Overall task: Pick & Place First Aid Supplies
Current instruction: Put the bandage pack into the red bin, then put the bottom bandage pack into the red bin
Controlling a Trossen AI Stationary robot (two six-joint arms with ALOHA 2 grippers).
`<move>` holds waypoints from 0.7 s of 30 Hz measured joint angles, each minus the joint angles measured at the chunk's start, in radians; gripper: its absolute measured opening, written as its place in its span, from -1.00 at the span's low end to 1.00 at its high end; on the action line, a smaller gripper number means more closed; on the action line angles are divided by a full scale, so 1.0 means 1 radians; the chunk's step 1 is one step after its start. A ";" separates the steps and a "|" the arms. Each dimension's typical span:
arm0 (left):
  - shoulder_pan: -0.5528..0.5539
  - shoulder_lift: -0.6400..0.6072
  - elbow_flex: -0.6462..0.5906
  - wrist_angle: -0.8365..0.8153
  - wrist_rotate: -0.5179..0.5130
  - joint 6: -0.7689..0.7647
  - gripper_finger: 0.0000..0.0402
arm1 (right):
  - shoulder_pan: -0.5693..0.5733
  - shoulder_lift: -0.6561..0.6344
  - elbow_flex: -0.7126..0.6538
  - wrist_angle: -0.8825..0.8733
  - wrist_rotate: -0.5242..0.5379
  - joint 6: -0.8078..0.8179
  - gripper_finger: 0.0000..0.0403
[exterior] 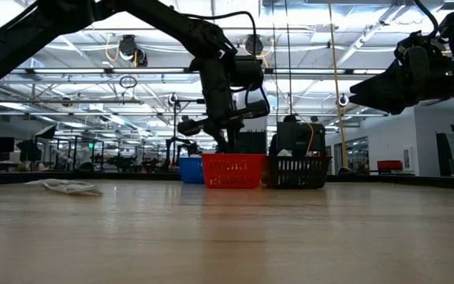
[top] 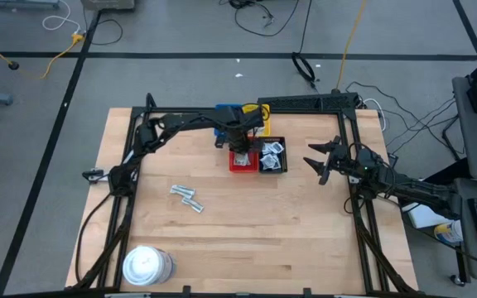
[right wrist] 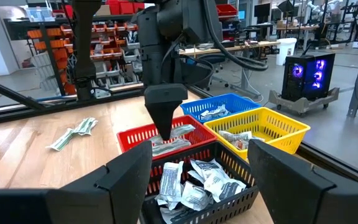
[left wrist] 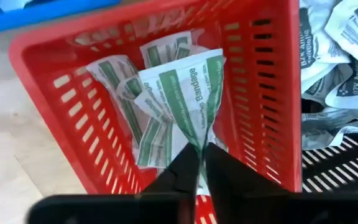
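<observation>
Left gripper (left wrist: 201, 163) pinches bandage packet (left wrist: 185, 93) over packet-filled red tray (left wrist: 272, 87).

Overhead and table-level views share the red tray (top: 241, 161).

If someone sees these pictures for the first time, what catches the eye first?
The left gripper, jaws shut on a green bandage packet, hangs over the red tray at the table's far middle. Beside it, the black tray brims with white packets. The right gripper, open, waits to the right.

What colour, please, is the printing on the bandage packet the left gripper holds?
Green on white bandage packet, clearest in the left wrist view.
</observation>
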 joint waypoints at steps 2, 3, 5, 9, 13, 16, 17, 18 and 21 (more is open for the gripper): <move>0.000 0.000 0.000 0.000 -0.002 0.014 -0.73 | 0.000 0.000 0.000 0.000 0.000 0.000 0.31; -0.002 0.000 0.000 -0.001 -0.002 0.023 -0.66 | 0.000 0.000 0.000 0.000 0.000 0.000 0.31; -0.005 0.000 0.000 -0.002 -0.002 0.031 -0.50 | 0.000 0.000 0.000 0.000 0.000 0.000 0.30; -0.006 0.000 0.000 -0.002 0.018 0.034 -0.14 | 0.000 0.000 0.000 0.000 0.000 0.000 0.31; -0.005 -0.001 0.000 -0.004 0.029 0.029 0.12 | 0.000 0.000 0.000 0.000 0.000 0.000 0.31; -0.006 -0.008 0.000 -0.009 0.030 0.017 0.23 | 0.000 0.000 0.000 0.000 0.000 0.000 0.31; -0.006 -0.010 0.000 -0.008 0.030 0.011 0.26 | 0.000 0.000 0.000 0.000 0.000 0.000 0.31; -0.006 -0.010 0.000 -0.009 0.032 0.011 0.29 | 0.000 0.000 0.000 0.000 0.000 0.000 0.31; -0.003 -0.018 -0.001 -0.016 0.049 0.012 0.33 | 0.000 0.000 0.000 0.000 0.000 0.000 0.31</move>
